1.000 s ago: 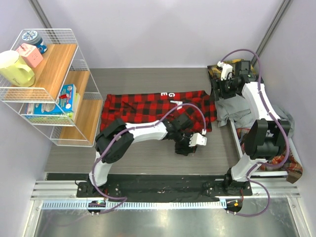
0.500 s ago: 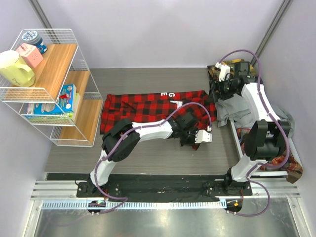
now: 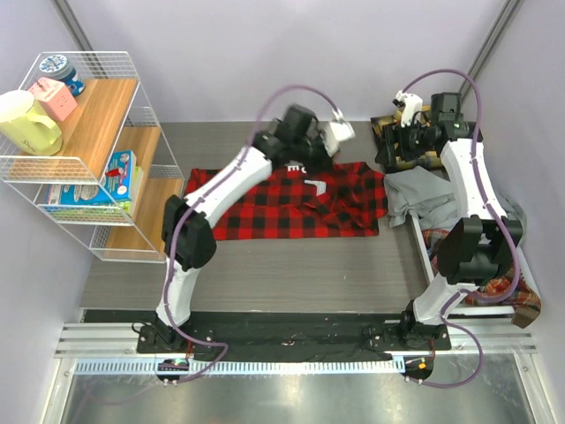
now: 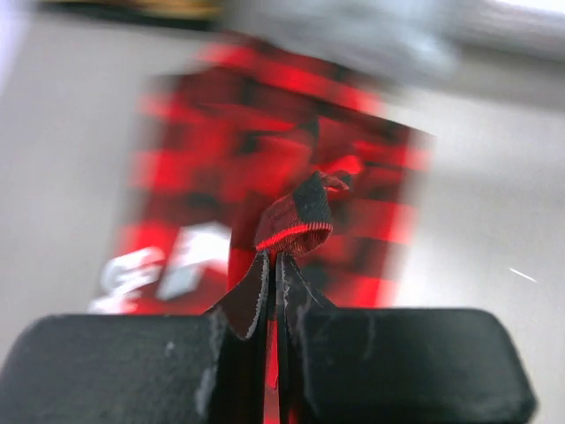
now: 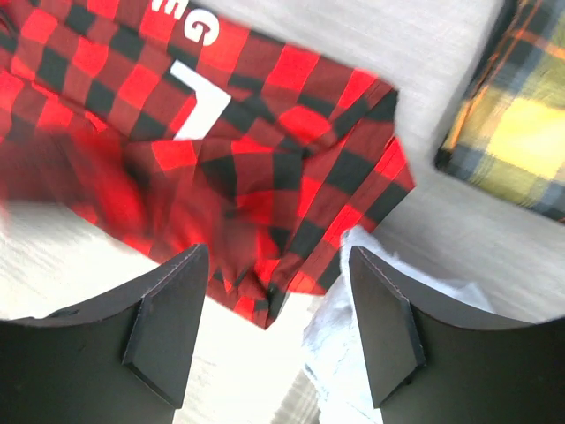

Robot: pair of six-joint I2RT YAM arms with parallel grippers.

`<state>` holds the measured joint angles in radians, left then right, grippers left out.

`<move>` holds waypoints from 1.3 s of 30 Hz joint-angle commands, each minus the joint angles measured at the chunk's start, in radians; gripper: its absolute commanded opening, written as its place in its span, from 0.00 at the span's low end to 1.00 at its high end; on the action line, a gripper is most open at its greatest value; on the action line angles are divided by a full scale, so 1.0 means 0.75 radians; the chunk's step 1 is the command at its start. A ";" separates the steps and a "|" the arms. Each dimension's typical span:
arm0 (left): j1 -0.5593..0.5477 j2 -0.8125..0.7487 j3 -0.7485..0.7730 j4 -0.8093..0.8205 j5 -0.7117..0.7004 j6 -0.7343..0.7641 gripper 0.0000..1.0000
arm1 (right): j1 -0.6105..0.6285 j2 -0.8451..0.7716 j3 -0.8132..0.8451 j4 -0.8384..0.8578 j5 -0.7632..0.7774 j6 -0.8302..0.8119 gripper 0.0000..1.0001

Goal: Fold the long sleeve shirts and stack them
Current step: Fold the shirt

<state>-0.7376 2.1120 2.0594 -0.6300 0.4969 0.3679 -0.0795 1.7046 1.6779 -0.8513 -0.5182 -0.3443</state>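
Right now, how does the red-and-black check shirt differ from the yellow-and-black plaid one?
The red-and-black check shirt lies spread wide on the table; the yellow-and-black plaid shirt is a compact folded block at the far right. The red one bears white lettering; the yellow one shows none. The left hand is shut on the red one's fabric; nothing grips the yellow one, and the right hand is open. Both are checked.

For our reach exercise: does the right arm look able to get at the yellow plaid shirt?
Probably yes. The right pincer hangs open and empty close beside the yellow plaid shirt, with nothing seen lying on it. The left pincer, shut on the red check shirt, is elsewhere.
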 commanded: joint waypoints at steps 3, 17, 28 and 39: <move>0.210 -0.020 0.163 0.174 -0.286 -0.139 0.00 | -0.006 0.004 0.031 0.039 -0.060 0.070 0.66; 0.321 0.176 0.291 0.623 -0.351 0.131 0.00 | 0.096 0.001 -0.368 0.249 -0.301 0.293 0.28; 0.445 0.154 0.310 0.729 -0.495 0.184 0.00 | 0.206 0.040 -0.433 0.294 -0.268 0.334 0.26; 0.474 -0.008 -0.058 0.756 -0.329 0.237 0.00 | 0.214 0.196 -0.441 0.349 -0.162 0.336 0.24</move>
<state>-0.3691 2.2017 2.0518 -0.1318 0.1993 0.5095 0.0765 1.8214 1.3422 -0.6407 -0.6792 -0.1009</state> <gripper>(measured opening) 0.008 0.252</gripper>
